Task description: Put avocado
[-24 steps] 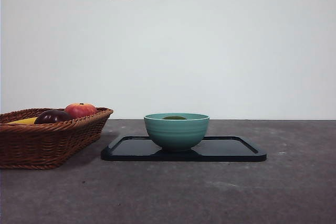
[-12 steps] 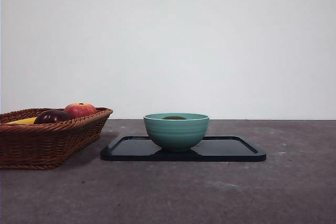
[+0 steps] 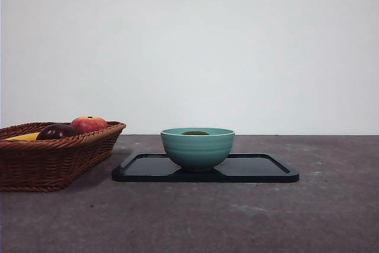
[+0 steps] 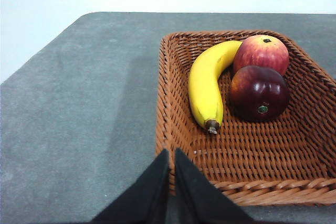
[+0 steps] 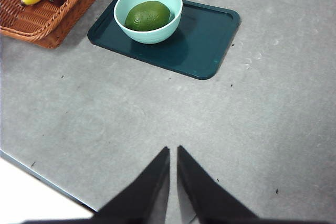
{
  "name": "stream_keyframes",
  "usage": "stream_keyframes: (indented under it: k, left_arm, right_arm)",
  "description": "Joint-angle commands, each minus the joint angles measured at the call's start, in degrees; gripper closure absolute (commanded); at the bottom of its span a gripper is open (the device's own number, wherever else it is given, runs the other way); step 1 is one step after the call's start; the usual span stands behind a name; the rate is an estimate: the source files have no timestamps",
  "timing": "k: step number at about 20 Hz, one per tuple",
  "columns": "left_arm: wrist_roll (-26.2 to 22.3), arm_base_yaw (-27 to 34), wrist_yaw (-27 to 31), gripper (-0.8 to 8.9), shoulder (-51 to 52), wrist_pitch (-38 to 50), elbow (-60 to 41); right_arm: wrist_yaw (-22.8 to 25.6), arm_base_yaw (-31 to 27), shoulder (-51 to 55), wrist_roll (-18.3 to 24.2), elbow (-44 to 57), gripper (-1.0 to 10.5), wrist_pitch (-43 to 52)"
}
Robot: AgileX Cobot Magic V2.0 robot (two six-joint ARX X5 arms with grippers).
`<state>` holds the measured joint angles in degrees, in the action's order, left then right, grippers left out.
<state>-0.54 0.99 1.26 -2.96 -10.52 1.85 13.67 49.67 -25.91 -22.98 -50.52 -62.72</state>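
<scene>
The dark green avocado [image 5: 147, 16] lies inside the teal bowl [image 5: 148, 13], which stands on the dark tray [image 5: 205, 40]. In the front view only the avocado's top [image 3: 196, 133] shows above the bowl's rim [image 3: 197, 148]. My right gripper [image 5: 172, 151] is shut and empty, high above bare table, well back from the tray. My left gripper [image 4: 171, 153] is shut and empty, above the near rim of the wicker basket [image 4: 178, 56]. Neither gripper shows in the front view.
The wicker basket [image 3: 53, 158] stands left of the tray [image 3: 260, 170] and holds a banana [image 4: 207, 85], a red apple [image 4: 261, 52] and a dark purple fruit [image 4: 259, 92]. The table's edge runs close under the right wrist view [image 5: 47, 182].
The front view has shifted very slightly; the bowl, tray and basket stand as before. No arm has come into view.
</scene>
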Motion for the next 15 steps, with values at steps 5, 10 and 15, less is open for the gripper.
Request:
stream_keyframes:
  k: [5,10,15]
  left_arm:
    - [-0.1,-0.7,-0.3,7.95,0.9,-0.8,-1.2]
    - [-0.3,-1.4,-0.3,7.95,2.7,-0.9,-1.2]
    - [0.8,-1.4,-0.3,7.95,2.8,-0.5,-1.2]
  right_arm:
    - [0.1,0.6,-0.2,-0.4,-0.5,9.3,0.6]
    - [0.1,0.6,-0.2,-0.4,-0.5,9.3,0.6]
    - [0.1,0.6,-0.2,-0.4,-0.5,9.3,0.6]
